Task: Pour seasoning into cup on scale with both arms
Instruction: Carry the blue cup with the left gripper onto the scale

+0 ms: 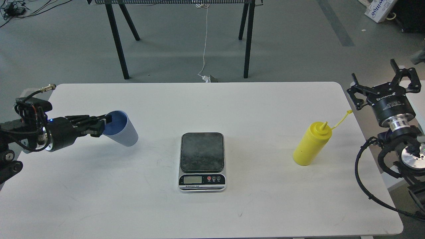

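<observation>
Left gripper (103, 124) clamps the cup (120, 128) by its rim, tilted, near the desk's (252, 109) left edge. Scale (202, 161) bare at centre. Right gripper (385, 84) spread wide; seasoning (311, 144) untouched near the right edge. Nothing poured yet.

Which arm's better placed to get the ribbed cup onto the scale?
Left. Its gripper is already shut on the rim of the tilted light blue ribbed cup, left of the silver kitchen scale. The right gripper is open, off the table's right edge near the yellow squeeze bottle.
</observation>
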Available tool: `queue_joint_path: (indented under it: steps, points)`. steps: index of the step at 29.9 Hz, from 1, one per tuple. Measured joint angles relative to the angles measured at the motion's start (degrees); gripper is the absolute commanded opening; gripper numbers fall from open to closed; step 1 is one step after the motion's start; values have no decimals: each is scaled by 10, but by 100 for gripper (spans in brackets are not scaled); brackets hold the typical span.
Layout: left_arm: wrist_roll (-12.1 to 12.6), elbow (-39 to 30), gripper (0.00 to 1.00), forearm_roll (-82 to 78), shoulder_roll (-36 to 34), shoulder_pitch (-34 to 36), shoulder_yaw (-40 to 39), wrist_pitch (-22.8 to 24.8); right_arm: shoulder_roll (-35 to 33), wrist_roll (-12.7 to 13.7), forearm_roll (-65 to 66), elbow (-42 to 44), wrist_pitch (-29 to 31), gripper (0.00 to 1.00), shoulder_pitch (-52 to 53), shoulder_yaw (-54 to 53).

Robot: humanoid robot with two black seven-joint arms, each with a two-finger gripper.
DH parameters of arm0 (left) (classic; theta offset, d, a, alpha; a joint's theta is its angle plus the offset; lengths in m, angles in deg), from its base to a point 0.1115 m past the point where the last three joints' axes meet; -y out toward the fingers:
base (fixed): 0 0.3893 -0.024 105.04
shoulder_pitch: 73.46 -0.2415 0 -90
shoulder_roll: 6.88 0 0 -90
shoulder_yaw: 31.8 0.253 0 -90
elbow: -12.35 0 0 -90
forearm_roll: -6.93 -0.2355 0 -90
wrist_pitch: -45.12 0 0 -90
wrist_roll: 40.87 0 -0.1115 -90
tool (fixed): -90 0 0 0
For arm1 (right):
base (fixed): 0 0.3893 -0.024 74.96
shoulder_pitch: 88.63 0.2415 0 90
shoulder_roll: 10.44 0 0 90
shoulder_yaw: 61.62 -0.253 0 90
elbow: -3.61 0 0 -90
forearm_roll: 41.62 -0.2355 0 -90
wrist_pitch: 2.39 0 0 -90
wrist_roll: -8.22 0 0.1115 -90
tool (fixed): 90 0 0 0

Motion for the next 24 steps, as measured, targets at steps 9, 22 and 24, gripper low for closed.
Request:
queue_joint_path:
  steps: [9,22,24]
  points:
    - [73,-34,4,-20,116,135,34,125,-3,0,0,0,0,100,0,-2]
    - [97,18,5,-90,259,170,103,138,-3,0,0,2,0,100,-1,-3]
    - [97,37,6,-92,274,170,104,138,-3,0,0,2,0,100,-1,-3]
